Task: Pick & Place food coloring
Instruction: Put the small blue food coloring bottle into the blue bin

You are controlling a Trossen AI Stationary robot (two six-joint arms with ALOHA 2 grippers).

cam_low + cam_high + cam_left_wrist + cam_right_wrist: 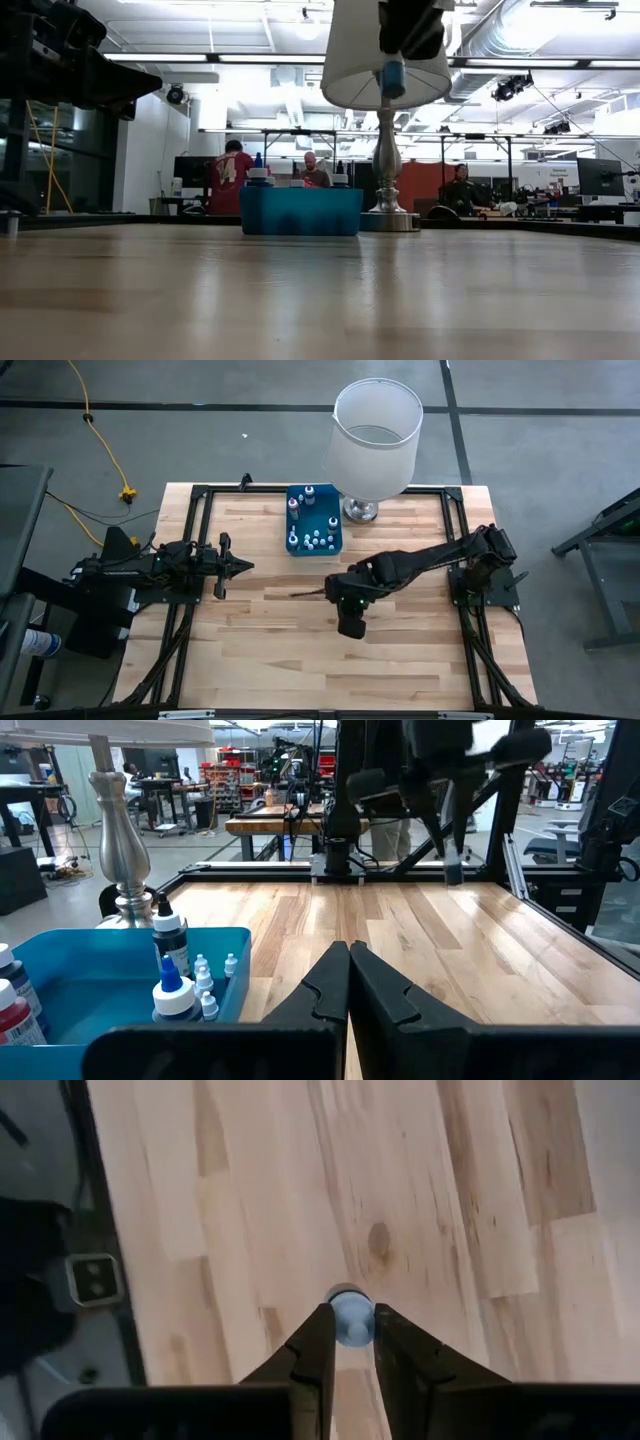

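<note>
A small light-blue food coloring bottle (391,78) hangs high over the middle of the table, with my right gripper (350,1342) shut on it. From above, the gripper (348,615) sits near the table's centre. Several more food coloring bottles (315,540) stand upright in a blue tray (298,520) at the far middle; in the left wrist view I see a dark one (170,933) and a blue one (172,992). My left gripper (349,958) waits shut at the table's left, pointing level toward the right. My right gripper pinches the blue bottle between its two fingertips; the bottle's round end (350,1318) shows between them. The fingers come from above, pointing steeply down. The bottle's lower part (391,85) hangs below the fingers, about upright and lifted clear of the table.
A tall lamp with a white shade (375,435) and a metal base (361,511) stands just right of the blue tray. A black frame (190,530) runs along the table's edges. Bare wood lies under and in front of my right gripper. People show in the room beyond.
</note>
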